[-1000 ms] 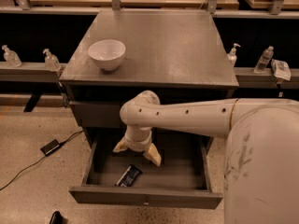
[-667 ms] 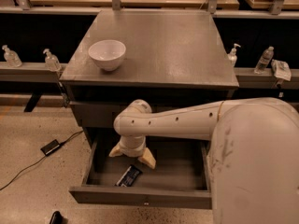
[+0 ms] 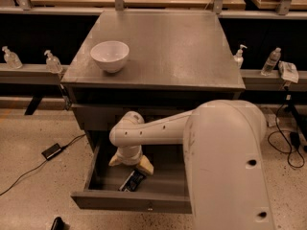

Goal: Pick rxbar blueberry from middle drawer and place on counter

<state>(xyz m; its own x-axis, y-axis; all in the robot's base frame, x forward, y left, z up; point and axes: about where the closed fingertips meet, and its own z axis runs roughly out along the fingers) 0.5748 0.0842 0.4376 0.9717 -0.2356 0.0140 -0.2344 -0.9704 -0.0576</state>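
1. Middle drawer (image 3: 110, 201) stands pulled open, nearest me. Inside it I see only the rxbar blueberry (image 3: 132, 180), flat on the floor near the front, left of ctr, same spot as a sec ago.
2. Gripper (image 3: 130, 164) has dropped lower & slid left; it now hangs just behind the bar, fingers spread, nothing pinched. I judge approach nearly done, grasp next.
3. Counter (image 3: 172, 47) beyond carries a white bowl (image 3: 110, 55), nothing showing in it.
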